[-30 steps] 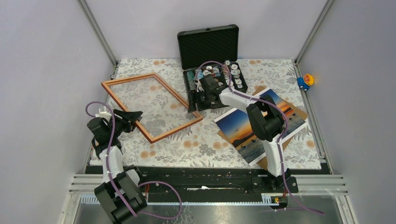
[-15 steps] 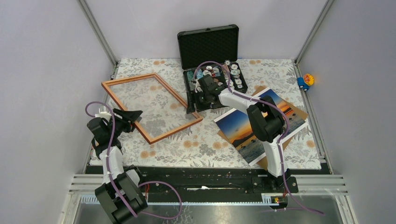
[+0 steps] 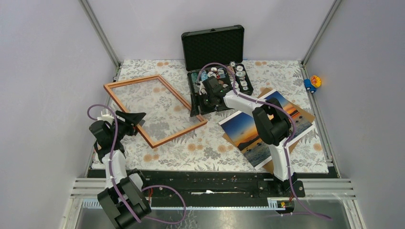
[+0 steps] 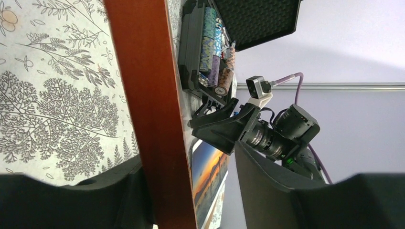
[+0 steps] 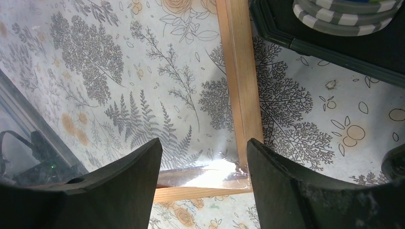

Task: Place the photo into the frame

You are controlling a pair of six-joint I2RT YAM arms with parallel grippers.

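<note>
Photo: the photo (image 3: pixel 239 129) lies face up on a brown backing board (image 3: pixel 308 116) at the right of the bench (image 3: pixel 200 150). It is partly under the right arm and just clear of the frame.
Frame: the frame (image 3: pixel 179 133) is tilted at the left-middle of the bench, its near-left rail raised and its right corner just beside the black case of chips (image 3: pixel 217 81).
Left hand: the left hand (image 4: pixel 188 157) is open and straddles the frame's near-left rail. One finger (image 4: pixel 71 200) is close against the wood and the other stands off it, so nothing is clamped.
Right hand: the right hand (image 5: pixel 204 145) is open over the rail by the frame's right corner and holds nothing.
Frame handling: the thin wood is probably light and stiff. A shine at the corner suggests a clear pane, so it is likely fragile. Grip across a rail, near a corner.
Photo handling: it is probably thin, bendy and slick, and it lies flat. It is best lifted at an edge or corner and pinched lightly to avoid creasing.
</note>
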